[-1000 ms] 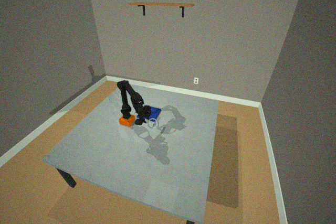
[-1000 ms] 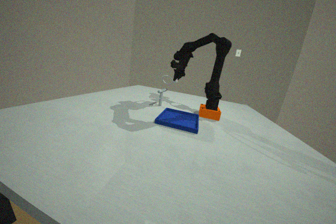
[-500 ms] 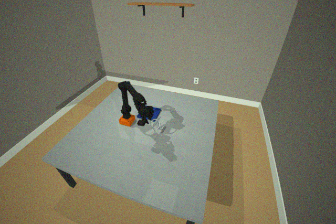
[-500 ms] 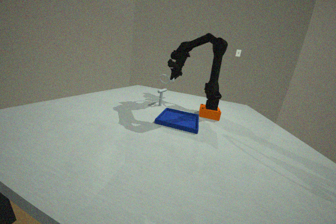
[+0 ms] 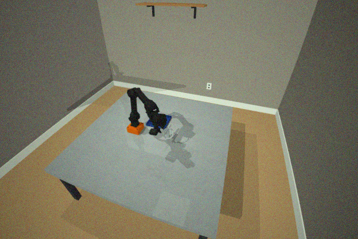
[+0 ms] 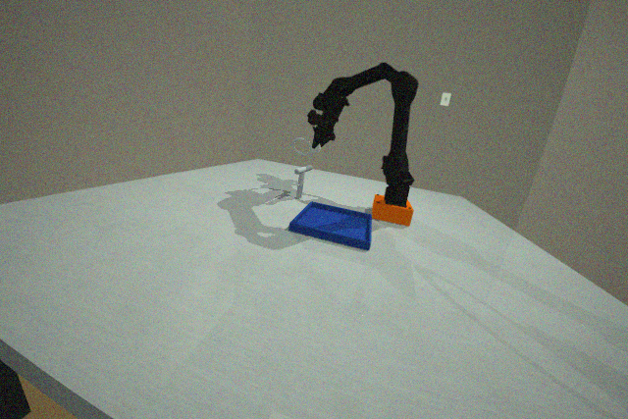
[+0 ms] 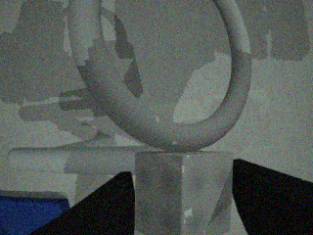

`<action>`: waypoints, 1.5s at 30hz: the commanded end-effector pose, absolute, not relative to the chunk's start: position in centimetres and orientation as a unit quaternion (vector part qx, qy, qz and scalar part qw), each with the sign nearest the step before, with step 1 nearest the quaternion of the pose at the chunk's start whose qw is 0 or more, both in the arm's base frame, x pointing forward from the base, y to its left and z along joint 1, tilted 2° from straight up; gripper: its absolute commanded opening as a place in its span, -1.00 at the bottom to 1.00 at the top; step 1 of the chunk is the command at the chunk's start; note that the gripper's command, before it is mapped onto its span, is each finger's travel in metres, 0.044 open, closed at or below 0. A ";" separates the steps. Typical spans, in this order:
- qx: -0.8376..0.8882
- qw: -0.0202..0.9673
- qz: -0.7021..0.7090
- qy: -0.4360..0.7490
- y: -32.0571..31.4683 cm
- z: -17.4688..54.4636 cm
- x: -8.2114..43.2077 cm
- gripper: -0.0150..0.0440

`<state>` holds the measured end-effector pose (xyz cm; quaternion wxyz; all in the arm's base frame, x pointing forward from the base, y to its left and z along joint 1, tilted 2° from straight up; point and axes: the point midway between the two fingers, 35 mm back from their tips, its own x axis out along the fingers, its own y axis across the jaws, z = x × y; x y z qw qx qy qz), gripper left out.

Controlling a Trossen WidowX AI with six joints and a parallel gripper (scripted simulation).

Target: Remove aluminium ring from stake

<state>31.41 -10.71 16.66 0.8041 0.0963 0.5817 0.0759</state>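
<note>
The aluminium ring [image 6: 294,143] [image 7: 176,137] is in the air above the stake [image 6: 300,186], tilted, with a visible gap over the cross-bar [image 6: 303,169] [image 7: 39,160]. It is off the stake. My gripper [image 6: 316,145] [image 7: 182,176] is shut on the ring's welded tab [image 7: 158,196], a squarish grey block between the two black fingers in the wrist view. The ring extends out beyond the fingertips. The blue tray [image 6: 330,238] [image 7: 29,215] lies on the table beside the stake, lower than the gripper, and looks empty in the exterior view.
The arm's orange base [image 5: 135,128] [image 6: 392,211] stands on the grey table [image 5: 130,167] [image 6: 228,313], beside the tray. The stake stands upright on the table below the ring. A wooden shelf [image 5: 170,4] is high on the back wall.
</note>
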 end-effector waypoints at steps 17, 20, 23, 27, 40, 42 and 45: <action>0.096 0.805 0.075 0.581 -10.6 16.7 34.7 -0.49; 0.096 0.805 0.075 0.580 -10.6 16.7 35.2 -0.49; 0.096 0.805 0.075 0.580 -10.5 16.7 35.4 -0.49; 0.074 0.811 0.090 0.573 -10.3 16.8 35.2 -0.49; -0.043 0.832 0.163 0.529 -8.9 17.1 33.9 -0.49; -0.062 0.834 0.174 0.521 -8.7 17.1 33.7 -0.49; -0.089 0.835 0.189 0.509 -8.4 17.2 33.3 -0.49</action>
